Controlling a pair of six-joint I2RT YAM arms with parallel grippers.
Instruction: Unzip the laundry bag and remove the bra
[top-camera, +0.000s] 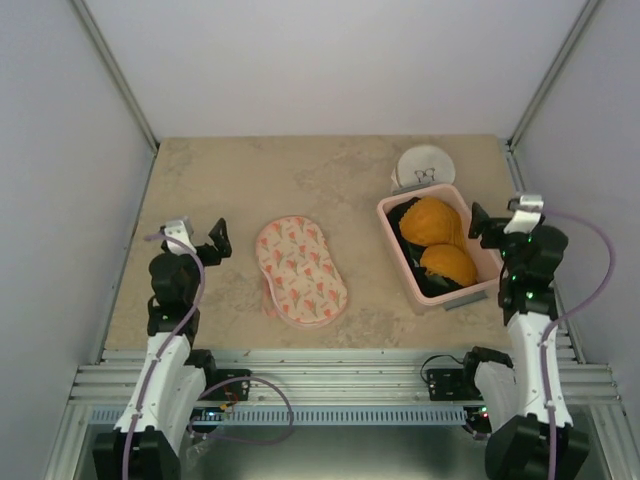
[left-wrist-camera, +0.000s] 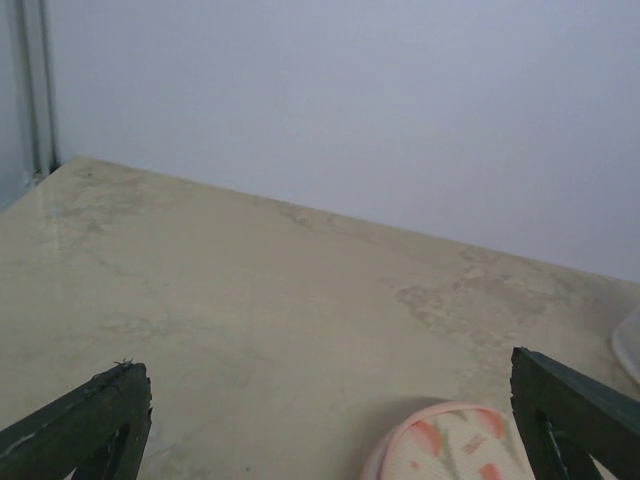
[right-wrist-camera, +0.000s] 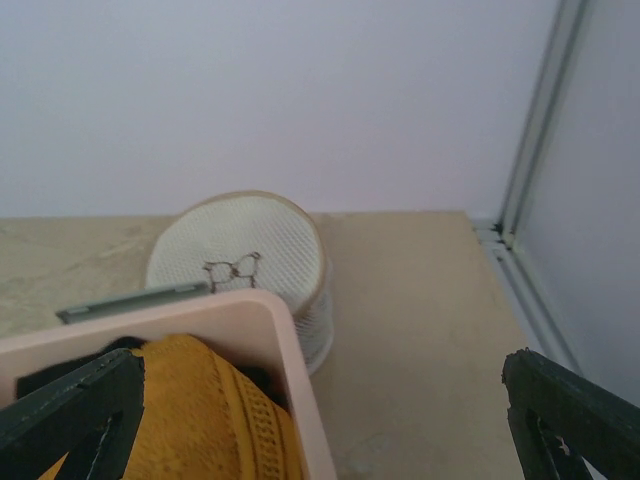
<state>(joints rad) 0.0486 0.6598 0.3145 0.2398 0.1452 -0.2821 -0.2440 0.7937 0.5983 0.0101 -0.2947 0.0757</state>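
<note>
Beige marbled table (top-camera: 330, 170): it filled the floor of a white-walled cell, with metal rails at the near edge. It also showed in the left wrist view (left-wrist-camera: 250, 320) and the right wrist view (right-wrist-camera: 420, 330).
Pink plastic tub (top-camera: 415, 195): it stood on the right half of the table, set at a slant. Its rounded corner (right-wrist-camera: 270, 310) showed close in the right wrist view.
Laundry bag (top-camera: 300, 270): the cream-pink, orange-printed pouch lay flat near the middle of the table, well apart from the tub. One rounded end (left-wrist-camera: 450, 445) showed at the bottom edge of the left wrist view. Whether the zip was drawn could not be told.
Bra (top-camera: 433, 221): the two orange-yellow dome cups sat side by side inside the tub, not in the laundry bag. Its knitted fabric (right-wrist-camera: 200, 410) lay just inside the tub's corner.
Dark garment (top-camera: 410, 252): it lay in the tub beneath and beside the cups.
White round mesh container (top-camera: 425, 165): it stood just behind the tub's far end. Its mesh top (right-wrist-camera: 245, 255) had a tan rim and a small wire-like mark.
Left gripper (top-camera: 198, 238): it hung left of the laundry bag, apart from it. Its jaws were spread wide and held nothing, with bare table between them (left-wrist-camera: 325, 370).
Right gripper (top-camera: 502, 215): it hung at the tub's right side. Its jaws were spread wide and held nothing (right-wrist-camera: 322, 362), and its left finger was over the tub.
</note>
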